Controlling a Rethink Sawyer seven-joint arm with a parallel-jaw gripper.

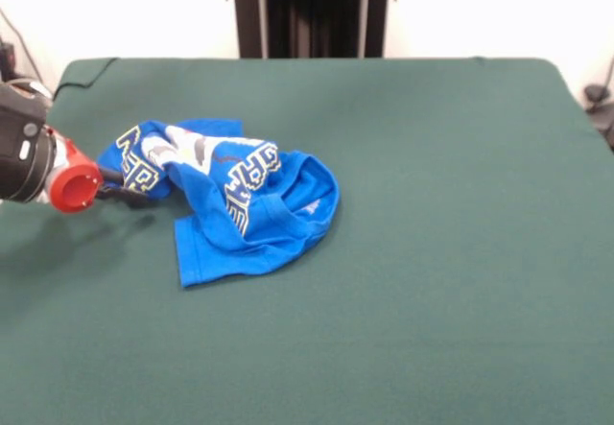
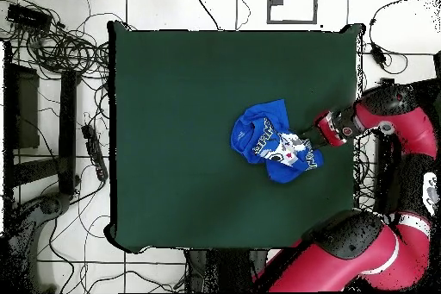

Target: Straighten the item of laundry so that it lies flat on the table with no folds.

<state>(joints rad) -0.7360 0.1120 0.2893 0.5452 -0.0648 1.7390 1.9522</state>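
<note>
Crumpled blue T-shirt (image 1: 240,200) – claw (image 1: 129,193) at its edge

Crumpled blue T-shirt (image 1: 240,209) on the green desk (image 1: 432,252), white blocky pixel-style lettering on its front, broken up by the folds, no whole word readable, single letters uncertain, no other text, label or number legible anywhere around the T-shirt

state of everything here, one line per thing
shirt: crumpled, folded over itself, not flat
gripper: low, at the shirt's edge; open
table: green cloth top, shirt lying on it
</note>
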